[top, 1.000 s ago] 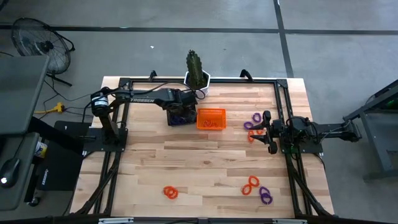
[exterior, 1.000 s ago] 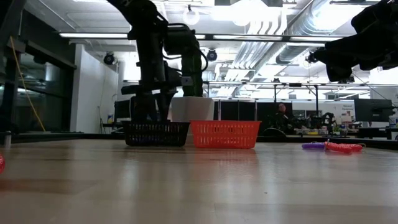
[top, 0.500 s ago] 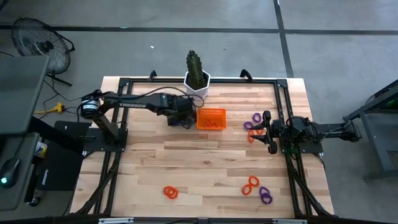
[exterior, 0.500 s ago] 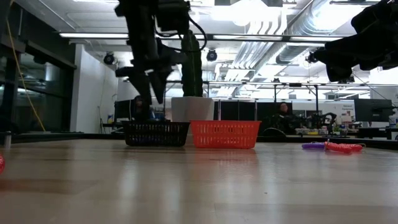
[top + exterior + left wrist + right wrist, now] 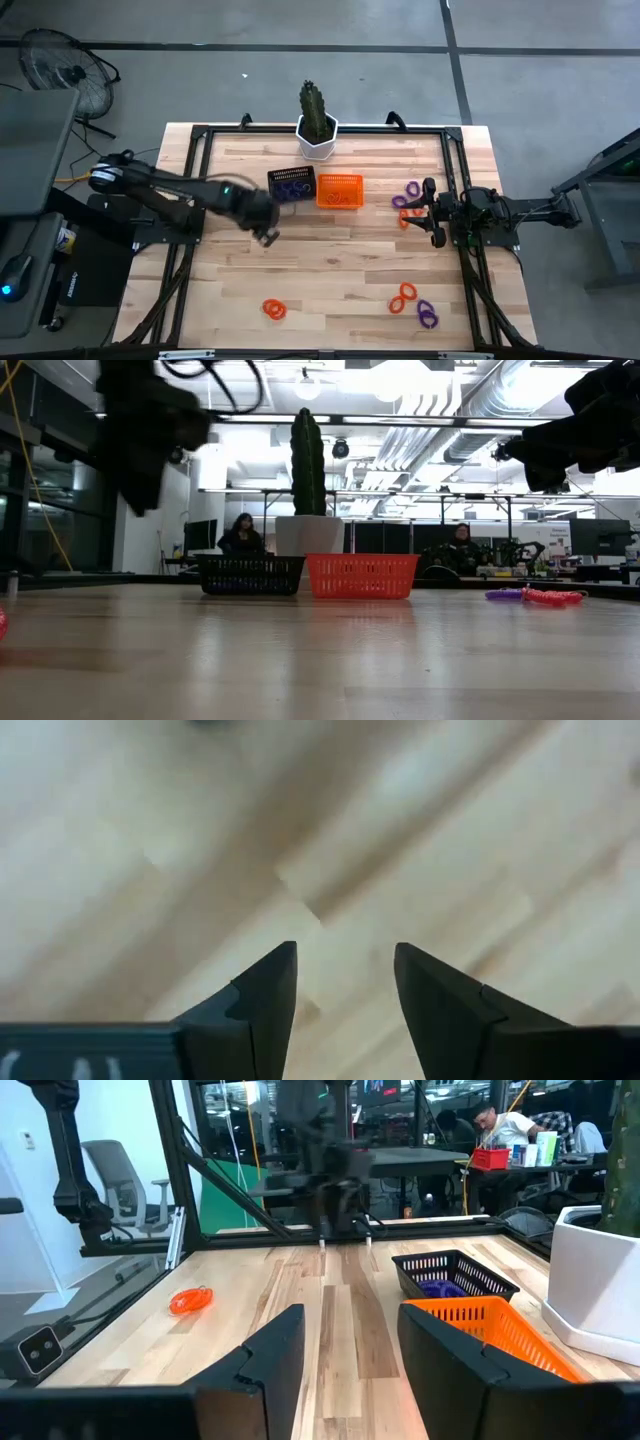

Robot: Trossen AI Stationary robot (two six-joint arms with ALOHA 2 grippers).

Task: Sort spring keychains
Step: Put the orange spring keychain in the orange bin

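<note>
Two mesh baskets stand side by side on the tabletop [image 5: 330,255]: one black basket [image 5: 291,184] and one orange basket [image 5: 339,190]. Loose spring keychains lie in three groups: about four near the right arm, purple [image 5: 411,188] and orange [image 5: 404,219]; about four toward the near right, orange [image 5: 403,298] and purple [image 5: 428,315]; and two orange ones [image 5: 274,309] at near centre. One potted cactus [image 5: 315,118] stands behind the baskets. Two arms are present.
</note>
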